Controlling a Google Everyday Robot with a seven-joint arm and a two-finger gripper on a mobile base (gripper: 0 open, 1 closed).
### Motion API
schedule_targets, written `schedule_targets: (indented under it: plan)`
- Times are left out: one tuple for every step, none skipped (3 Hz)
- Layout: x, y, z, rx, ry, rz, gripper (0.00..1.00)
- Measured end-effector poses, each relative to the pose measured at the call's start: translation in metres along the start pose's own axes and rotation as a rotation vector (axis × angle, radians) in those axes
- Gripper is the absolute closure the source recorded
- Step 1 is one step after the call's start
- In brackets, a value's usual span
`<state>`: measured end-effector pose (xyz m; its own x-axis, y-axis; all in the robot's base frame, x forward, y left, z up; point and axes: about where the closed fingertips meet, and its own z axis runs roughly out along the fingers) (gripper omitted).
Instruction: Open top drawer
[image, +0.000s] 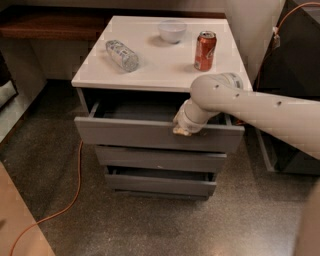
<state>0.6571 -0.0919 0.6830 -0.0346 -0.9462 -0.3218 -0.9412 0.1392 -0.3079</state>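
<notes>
From my one camera view, the tool (182, 129) sits at the upper edge of the top drawer (145, 135), right of the middle of its front. Its tip is a small pale lump against the gray panel. I cannot tell whether it is apart, together or clamped on the edge. The wrist covers most of it from above.

The top drawer stands partly out from the cabinet. Left of the tool a strip of its gray inside shows, and the rest lies in shadow under the counter (160, 67). The arm (250, 107) runs from the tool off to the right, hides the drawer's right rear corner and is cut off by the picture's edge.

Below the tool are the middle drawer (160, 159) and the bottom drawer (160, 184), both set further in, and the bottom one shows a dark slit along its top.

Above the tool on the counter stands a red can (205, 50). Up and to the left a clear bottle (122, 54) lies on its side. Beyond them is a white bowl (172, 30), and I can't make out what it holds.

Far down to the left an orange cable (65, 205) trails over the floor and leaves the picture.
</notes>
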Motion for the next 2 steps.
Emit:
schedule_targets:
  plan:
    - [-0.0014, 0.0496, -0.0231, 0.073, 0.03, -0.003, 1.0]
    - [-0.0011, 0.0593, -0.0269, 0.081, 0.034, -0.004, 1.0]
